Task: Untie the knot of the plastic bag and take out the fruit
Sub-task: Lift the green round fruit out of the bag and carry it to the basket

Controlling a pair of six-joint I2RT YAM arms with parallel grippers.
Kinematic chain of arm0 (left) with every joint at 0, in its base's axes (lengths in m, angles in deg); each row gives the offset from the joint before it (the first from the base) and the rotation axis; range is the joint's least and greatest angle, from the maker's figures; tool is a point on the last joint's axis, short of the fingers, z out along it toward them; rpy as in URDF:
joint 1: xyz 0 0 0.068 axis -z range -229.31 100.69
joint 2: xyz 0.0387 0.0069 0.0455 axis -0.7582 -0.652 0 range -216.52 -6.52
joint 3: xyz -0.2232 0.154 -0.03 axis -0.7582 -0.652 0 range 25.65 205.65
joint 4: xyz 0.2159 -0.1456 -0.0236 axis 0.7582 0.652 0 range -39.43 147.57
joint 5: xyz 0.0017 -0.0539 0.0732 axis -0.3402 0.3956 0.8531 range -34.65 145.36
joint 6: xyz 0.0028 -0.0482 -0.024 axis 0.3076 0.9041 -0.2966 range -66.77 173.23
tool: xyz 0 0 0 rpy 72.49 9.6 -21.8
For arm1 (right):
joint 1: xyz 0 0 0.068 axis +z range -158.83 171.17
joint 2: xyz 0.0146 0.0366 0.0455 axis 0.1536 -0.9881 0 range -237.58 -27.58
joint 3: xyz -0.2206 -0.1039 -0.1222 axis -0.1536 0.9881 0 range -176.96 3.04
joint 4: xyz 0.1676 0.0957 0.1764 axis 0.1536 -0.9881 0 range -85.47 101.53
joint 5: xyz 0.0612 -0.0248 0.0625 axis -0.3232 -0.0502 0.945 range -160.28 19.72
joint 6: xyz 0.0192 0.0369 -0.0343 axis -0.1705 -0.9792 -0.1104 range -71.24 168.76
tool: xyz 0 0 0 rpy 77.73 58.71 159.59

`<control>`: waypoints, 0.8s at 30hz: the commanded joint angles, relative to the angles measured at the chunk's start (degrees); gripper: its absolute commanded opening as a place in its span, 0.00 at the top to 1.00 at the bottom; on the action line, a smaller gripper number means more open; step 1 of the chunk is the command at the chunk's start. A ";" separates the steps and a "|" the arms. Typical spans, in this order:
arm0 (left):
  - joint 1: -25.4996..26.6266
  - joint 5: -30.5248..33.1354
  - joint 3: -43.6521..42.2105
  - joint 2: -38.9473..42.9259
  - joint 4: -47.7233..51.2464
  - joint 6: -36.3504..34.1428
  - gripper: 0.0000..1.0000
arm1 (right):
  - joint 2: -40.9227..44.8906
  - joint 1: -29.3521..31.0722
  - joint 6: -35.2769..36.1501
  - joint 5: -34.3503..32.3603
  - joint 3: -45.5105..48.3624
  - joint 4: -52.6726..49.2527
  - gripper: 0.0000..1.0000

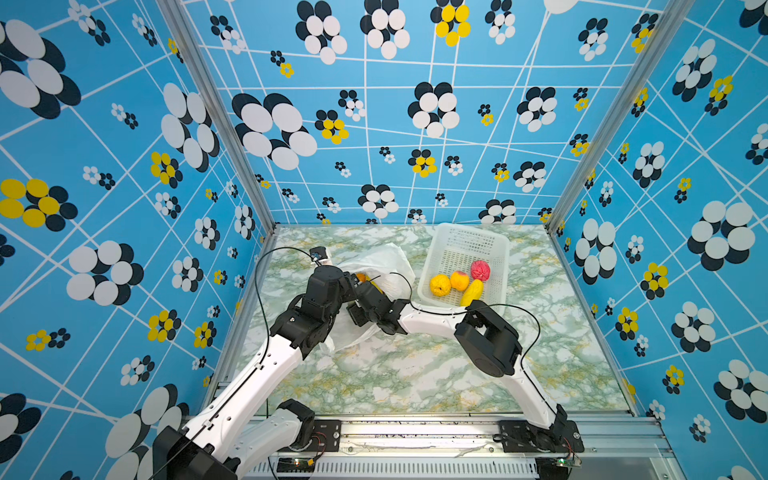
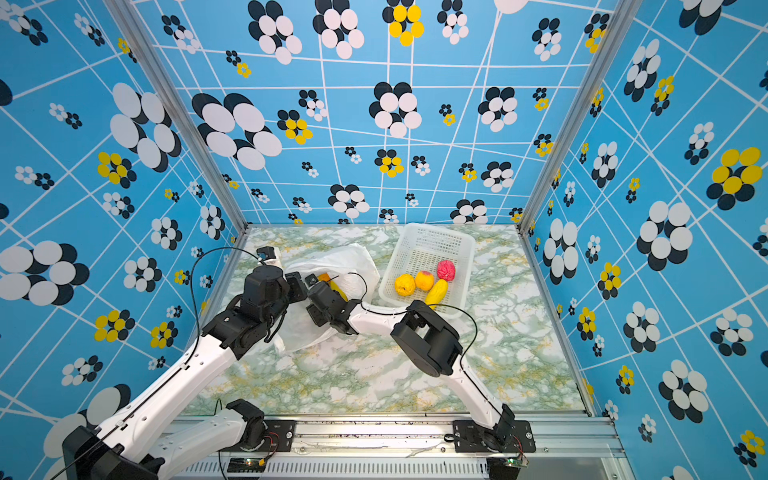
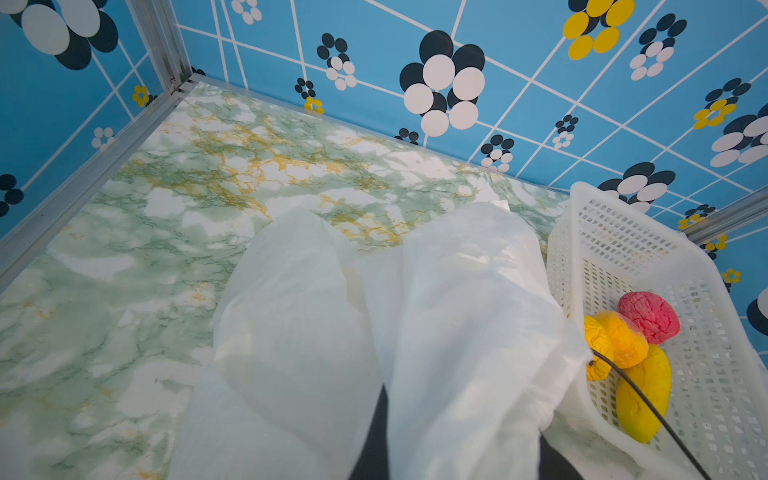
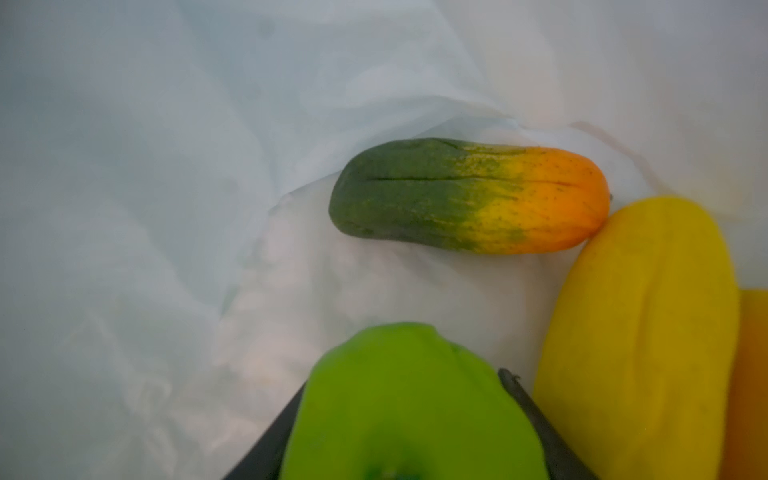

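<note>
White plastic bag on your tabletop holds four fruits, one basket holds four fruits too; your left jaws pinch the bag, your right jaws clasp its green apple.

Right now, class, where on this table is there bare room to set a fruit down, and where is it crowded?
Free: the strip of table between the plastic bag and the front rail; the marble right of the basket; the basket's far half. Crowded: the basket's near end, holding four fruits, and the gap between bag and basket, crossed by the right arm.
</note>
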 commanded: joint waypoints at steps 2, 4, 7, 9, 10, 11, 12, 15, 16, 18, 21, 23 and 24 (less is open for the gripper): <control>-0.18 -1.04 1.56 0.20 -0.04 4.50 1.00 | 12.90 0.03 1.30 2.22 10.64 9.29 0.52; -0.10 -1.29 0.74 0.51 -0.72 5.42 1.00 | 17.57 0.06 2.07 2.45 16.40 13.49 0.53; -0.09 -1.42 -1.24 1.25 -2.33 6.83 1.00 | 24.17 0.05 2.76 2.12 24.80 19.20 0.55; -0.14 -0.15 -0.60 1.00 -0.30 8.88 1.00 | 28.85 0.05 2.83 0.97 29.49 21.63 0.55; -0.18 0.14 0.42 0.75 1.47 9.81 1.00 | 31.52 0.01 3.03 0.29 31.67 22.53 0.56; -0.14 0.19 1.08 0.50 2.88 10.51 1.00 | 33.74 0.03 3.40 -0.20 33.48 23.33 0.56; -0.16 -0.03 1.59 0.38 4.03 11.32 1.00 | 36.36 -0.01 3.68 -0.78 35.82 24.61 0.57; -0.31 -0.03 0.22 1.20 5.18 14.72 1.00 | 43.65 -0.09 4.56 -2.73 42.90 29.01 0.58; -0.40 -0.31 -0.52 1.79 4.61 14.74 1.00 | 46.15 -0.25 4.60 -4.68 45.15 30.07 0.59; -0.78 -3.52 -1.02 2.85 1.86 11.26 1.00 | 50.46 -0.91 4.19 -9.42 48.32 31.02 0.62; -1.06 -8.53 -0.56 3.82 0.63 9.00 1.00 | 55.64 -4.44 1.75 -14.84 51.02 28.91 0.65; -0.79 -8.99 -3.37 5.28 -1.90 9.96 1.00 | 57.43 -8.42 -1.43 -14.94 51.64 25.64 0.65; -0.80 -8.82 -5.30 6.23 -3.47 10.80 1.00 | 57.56 -10.19 -2.82 -15.05 51.75 24.00 0.66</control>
